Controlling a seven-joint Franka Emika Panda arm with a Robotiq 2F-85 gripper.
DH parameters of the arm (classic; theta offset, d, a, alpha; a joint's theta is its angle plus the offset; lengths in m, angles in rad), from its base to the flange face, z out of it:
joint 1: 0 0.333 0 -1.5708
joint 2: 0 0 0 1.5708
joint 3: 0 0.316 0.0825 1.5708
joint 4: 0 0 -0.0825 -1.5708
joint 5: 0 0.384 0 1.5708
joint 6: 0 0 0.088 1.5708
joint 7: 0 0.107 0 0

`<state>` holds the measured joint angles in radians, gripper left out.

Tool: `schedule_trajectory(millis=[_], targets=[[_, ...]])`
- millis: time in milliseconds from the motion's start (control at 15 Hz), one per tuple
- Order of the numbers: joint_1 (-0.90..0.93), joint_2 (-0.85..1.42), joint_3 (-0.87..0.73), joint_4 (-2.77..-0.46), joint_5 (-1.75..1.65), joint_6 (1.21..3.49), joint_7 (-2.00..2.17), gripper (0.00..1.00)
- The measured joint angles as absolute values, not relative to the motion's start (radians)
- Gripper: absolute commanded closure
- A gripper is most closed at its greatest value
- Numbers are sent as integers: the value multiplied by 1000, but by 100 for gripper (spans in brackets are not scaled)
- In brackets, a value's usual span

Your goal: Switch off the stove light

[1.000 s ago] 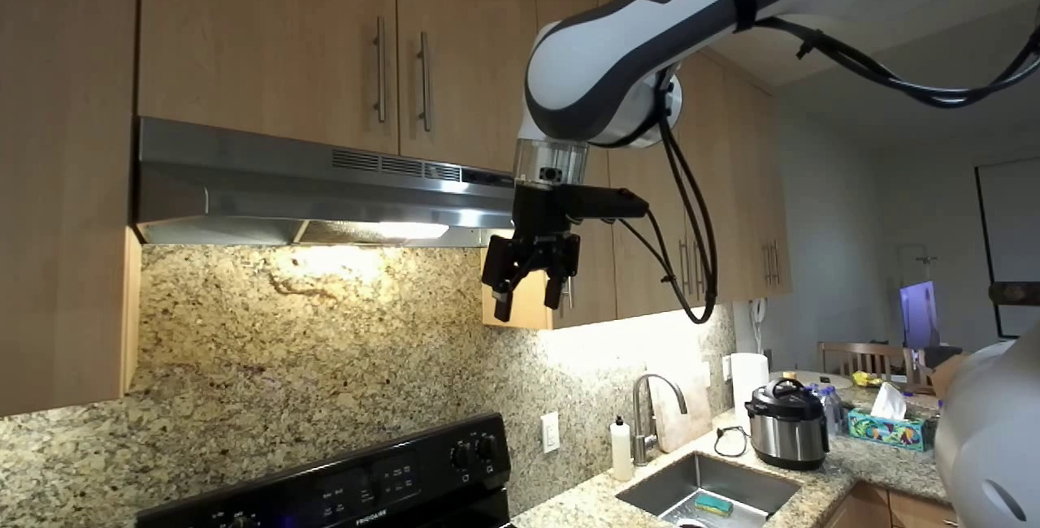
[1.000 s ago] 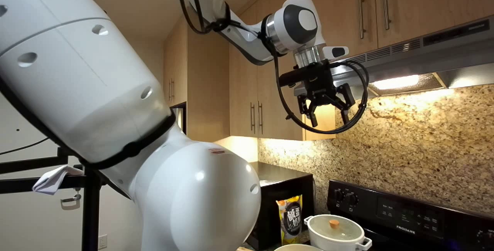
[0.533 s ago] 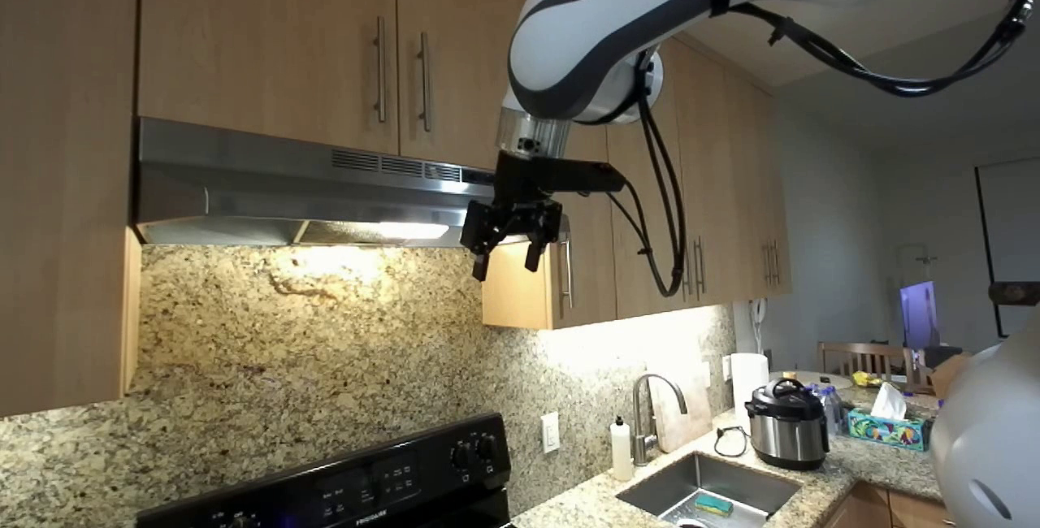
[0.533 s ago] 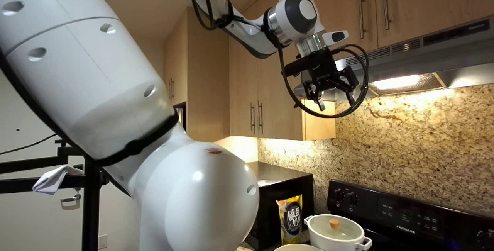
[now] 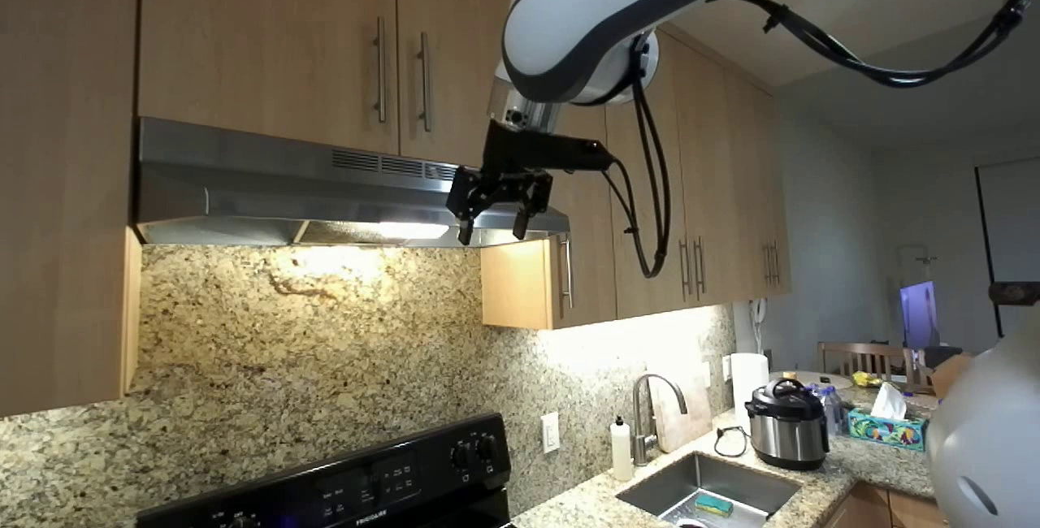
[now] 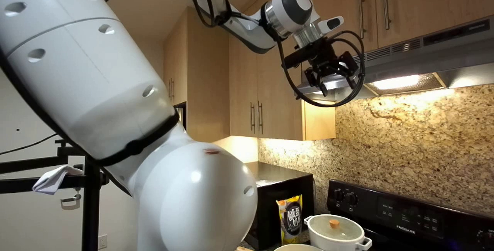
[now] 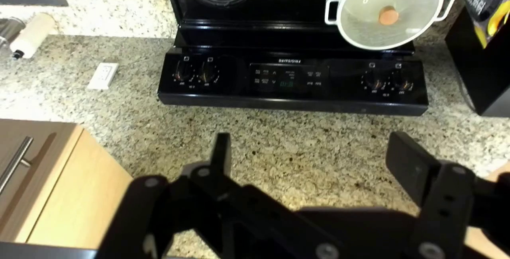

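Note:
The steel range hood hangs under the wooden cabinets; it also shows in an exterior view. Its stove light is lit in both exterior views. A dark control strip is on the hood's front face; in an exterior view my gripper covers that part. The gripper is open and empty, tilted, with fingers pointing mostly down. It appears in front of the hood's end in both exterior views; contact cannot be told. In the wrist view the open fingers frame only granite backsplash.
A black stove is below, with a lidded white pot on it. A wooden cabinet with a bar handle is close at the wrist view's left. Cabinet doors rise above the hood. A cable loops around the gripper.
The gripper has moved up, from below the hood's lower edge to in front of the hood, and has tilted. It stays open. The light stays lit.

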<state>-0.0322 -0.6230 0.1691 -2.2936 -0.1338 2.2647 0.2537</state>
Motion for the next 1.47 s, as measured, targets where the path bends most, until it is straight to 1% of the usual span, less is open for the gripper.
schedule_trajectory(millis=[333,1467], targets=[[-115,-621,208,-2294,-221,2464,357,0],[-132,-621,215,-2286,-224,2472,360,0]])
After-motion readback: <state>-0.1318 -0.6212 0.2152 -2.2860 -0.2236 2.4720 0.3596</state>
